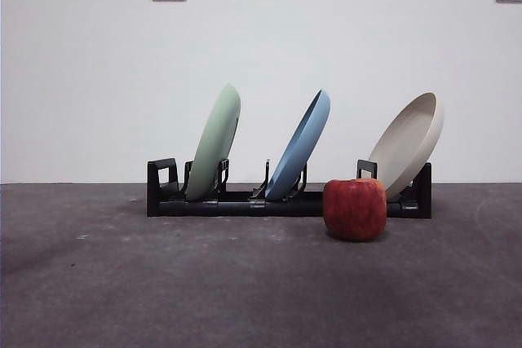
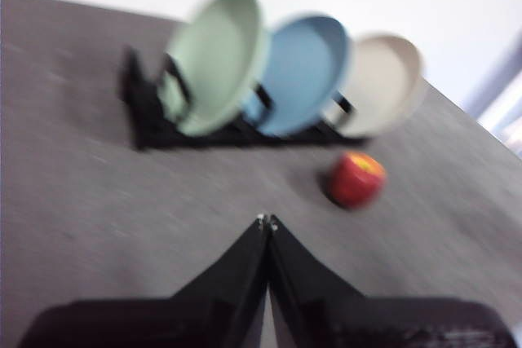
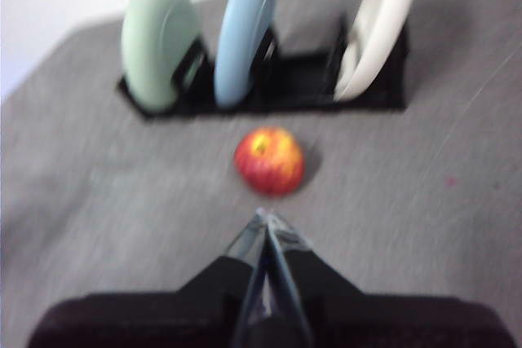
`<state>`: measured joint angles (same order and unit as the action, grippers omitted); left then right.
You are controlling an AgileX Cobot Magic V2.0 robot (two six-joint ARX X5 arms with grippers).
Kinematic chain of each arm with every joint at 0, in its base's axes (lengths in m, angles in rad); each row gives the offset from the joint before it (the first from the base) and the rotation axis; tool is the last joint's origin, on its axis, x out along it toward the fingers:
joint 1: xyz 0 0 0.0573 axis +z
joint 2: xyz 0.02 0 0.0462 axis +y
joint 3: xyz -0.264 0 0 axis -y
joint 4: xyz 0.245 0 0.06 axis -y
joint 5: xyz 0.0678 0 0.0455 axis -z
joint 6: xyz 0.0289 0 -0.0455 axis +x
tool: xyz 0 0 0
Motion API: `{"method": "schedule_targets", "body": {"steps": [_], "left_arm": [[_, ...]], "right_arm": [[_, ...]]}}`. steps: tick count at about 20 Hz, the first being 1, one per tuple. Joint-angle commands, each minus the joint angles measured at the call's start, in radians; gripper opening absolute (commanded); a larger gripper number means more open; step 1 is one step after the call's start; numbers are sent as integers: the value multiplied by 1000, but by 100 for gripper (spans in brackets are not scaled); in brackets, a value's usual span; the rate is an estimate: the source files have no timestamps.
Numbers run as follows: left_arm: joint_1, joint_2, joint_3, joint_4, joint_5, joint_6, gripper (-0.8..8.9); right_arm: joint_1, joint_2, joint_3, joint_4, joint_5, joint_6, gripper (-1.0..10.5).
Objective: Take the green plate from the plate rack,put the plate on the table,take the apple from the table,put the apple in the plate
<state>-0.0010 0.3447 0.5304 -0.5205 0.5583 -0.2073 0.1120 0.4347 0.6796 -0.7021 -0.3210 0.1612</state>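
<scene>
Broadly, one dark grey tabletop (image 1: 98, 283) fills the lower part of the front view and runs back to a white wall. One black plate rack (image 1: 245, 203) stands near the far edge of the tabletop, parallel to it. Three plates lean in its slots: the green plate (image 1: 214, 143) at one end, one blue plate (image 1: 300, 146) in the middle, one beige plate (image 1: 408, 144) at the other end, each apart from its neighbour. One apple (image 1: 355, 209) sits on the tabletop just in front of the rack, towards the beige plate's end, and covers part of the rack's base there.

Two pincers show, one per wrist view. The left pincer (image 2: 267, 219) has its jaws pressed together, holding nothing, above bare tabletop well short of the rack. The right pincer (image 3: 262, 216) is likewise closed and empty, near the apple but apart from it. Both wrist views are blurred, so fine detail of the rack's brackets is hard to make out. Neither arm appears in the front view.
</scene>
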Motion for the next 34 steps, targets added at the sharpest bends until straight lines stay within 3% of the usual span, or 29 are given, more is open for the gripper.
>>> {"method": "schedule_targets", "body": {"steps": [1, 8, 12, 13, 14, 16, 17, 23, 27, 31, 34], "left_arm": [[2, 67, 57, -67, 98, 77, -8], [1, 177, 176, -260, 251, 213, -8], [1, 183, 194, -322, 257, 266, 1], [1, 183, 194, -322, 255, 265, 13], [1, 183, 194, -322, 254, 264, 111], [1, 183, 194, -320, 254, 263, 497], [1, 183, 194, -319, 254, 263, 586], [1, 183, 196, -316, 253, 260, 598], [0, 215, 204, -202, 217, 233, 598], [-28, 350, 264, -56, 195, 194, 597], [-99, 515, 351, 36, 122, 184, 597]], "right_arm": [[2, 67, 89, -138, -51, -139, -12], [3, 173, 217, -398, -177, -272, -12], [3, 181, 219, -428, -185, -289, 14], [3, 181, 219, -428, -179, -279, 84], [3, 180, 219, -428, -170, -266, 243], [3, 180, 219, -429, -171, -248, 663], [3, 181, 219, -429, -171, -248, 765], [3, 182, 219, -431, -177, -248, 755], [3, 182, 219, -431, -177, -248, 755], [3, 183, 219, -431, -177, -248, 755], [3, 187, 219, -431, -177, -248, 755]]}}
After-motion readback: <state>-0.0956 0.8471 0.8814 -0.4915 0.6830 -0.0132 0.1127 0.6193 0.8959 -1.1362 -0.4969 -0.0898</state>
